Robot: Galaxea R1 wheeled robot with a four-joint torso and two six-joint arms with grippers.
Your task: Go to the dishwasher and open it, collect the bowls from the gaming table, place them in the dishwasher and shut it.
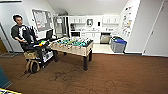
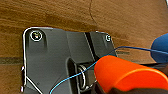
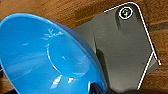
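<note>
The dishwasher (image 1: pixel 105 38) stands far off under the kitchen counter at the back, steel-coloured with a dark gap along its top. An orange bowl (image 2: pixel 125 72) shows large and close in the left wrist view, above the brown carpet, with my left gripper (image 2: pixel 106 88) shut on its rim. My right gripper (image 3: pixel 96 88) is shut on the edge of a bright blue bowl (image 3: pixel 50 55), and this bowl's side (image 2: pixel 160 46) also shows in the left wrist view. A white-topped, yellow-edged corner of the gaming table (image 1: pixel 7 91) sits at the near left.
A table-football table (image 1: pixel 72 46) stands mid-room between me and the kitchen. A person (image 1: pixel 21 32) stands at the left beside a loaded cart (image 1: pixel 41 53). Blue-lidded bins (image 1: pixel 118 45) stand near the dishwasher. Open carpet (image 1: pixel 120 72) runs along the right.
</note>
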